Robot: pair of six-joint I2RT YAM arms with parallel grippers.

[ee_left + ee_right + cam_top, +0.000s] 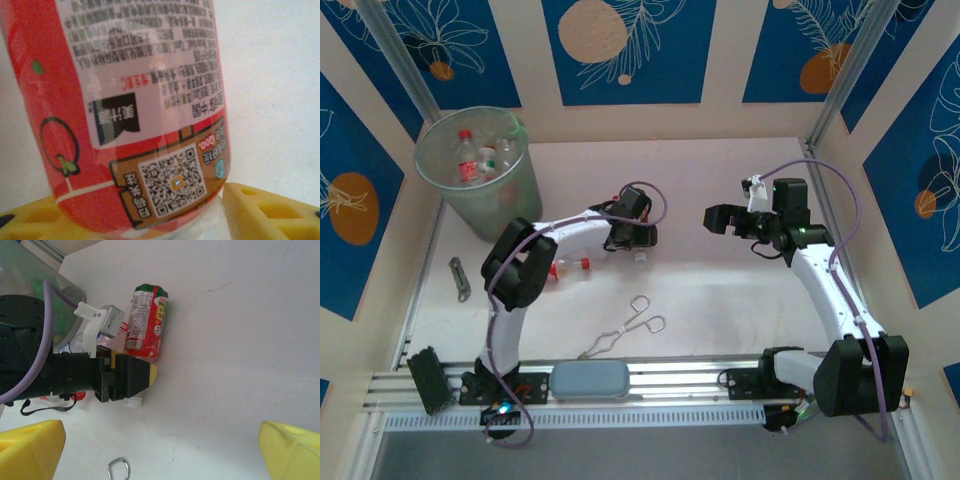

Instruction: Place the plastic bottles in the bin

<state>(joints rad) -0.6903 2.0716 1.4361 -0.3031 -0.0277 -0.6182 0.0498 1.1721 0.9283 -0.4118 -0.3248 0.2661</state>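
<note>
Left wrist: a bottle (150,100) lies between the fingers of the left end effector (150,220), seemingly clamped, right of the bin (485,205). The right end effector (161,450) is spread wide, holding nothing.

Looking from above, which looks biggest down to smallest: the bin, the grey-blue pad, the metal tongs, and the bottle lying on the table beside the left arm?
1. bin
2-3. pad and tongs: similar length, so unranked, though the pad is bulkier
4. bottle
</note>
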